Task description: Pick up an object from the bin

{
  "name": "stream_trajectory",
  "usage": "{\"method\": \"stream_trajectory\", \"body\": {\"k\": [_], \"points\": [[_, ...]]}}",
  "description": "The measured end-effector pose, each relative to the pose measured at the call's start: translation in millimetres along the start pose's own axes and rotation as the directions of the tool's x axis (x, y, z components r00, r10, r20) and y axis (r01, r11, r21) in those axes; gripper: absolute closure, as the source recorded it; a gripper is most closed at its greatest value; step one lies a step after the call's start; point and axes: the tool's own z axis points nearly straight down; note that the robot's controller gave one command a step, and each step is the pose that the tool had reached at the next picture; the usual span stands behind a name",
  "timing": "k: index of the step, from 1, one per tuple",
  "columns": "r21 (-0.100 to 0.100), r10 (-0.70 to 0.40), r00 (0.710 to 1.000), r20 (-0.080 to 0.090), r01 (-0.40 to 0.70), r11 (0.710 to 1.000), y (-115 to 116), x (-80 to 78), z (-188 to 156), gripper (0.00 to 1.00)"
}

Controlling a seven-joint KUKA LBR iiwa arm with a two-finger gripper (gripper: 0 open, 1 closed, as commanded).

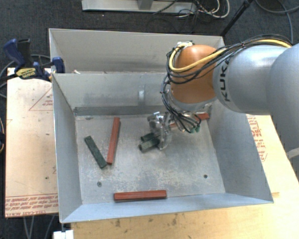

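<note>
The hand [160,139] hangs low near the middle of the grey metal bin [66,148], its tip down at the floor. From this angle I cannot tell whether it is clenched or released.

Farthest left on the bin floor I see a dark green flat strip [95,152] lying on a diagonal. Just right of it lies a longer red-brown flat strip [113,140], running from near the foot of the back wall down towards the front. The lower ends of the two come close together, though I cannot tell whether they touch.

Next comes a red-brown flat bar [140,195], lying alone along the foot of the front wall, well apart from the rest.

Then there is a small dark green block [147,144], which sits on the floor right against the hand's left side. It is the thing nearest the hand, but I cannot make out whether it is gripped.

Above the hand I see the wrist's orange cover [192,76] with its looped cables. A scrap of red [203,116] peeks out just right of the wrist, too hidden to identify. The silver arm [261,78] reaches in over the bin's right wall.
</note>
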Motion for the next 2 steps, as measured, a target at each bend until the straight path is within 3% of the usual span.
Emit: {"method": "stream_trajectory", "body": {"k": [1,2], "points": [[0.001,-0.23,0.973,0.0,0.23,0.973,58,-31.8,-84,1.0],[0.003,-0.238,0.971,0.001,0.238,0.971,56,-27.9,-147,1.0]]}}
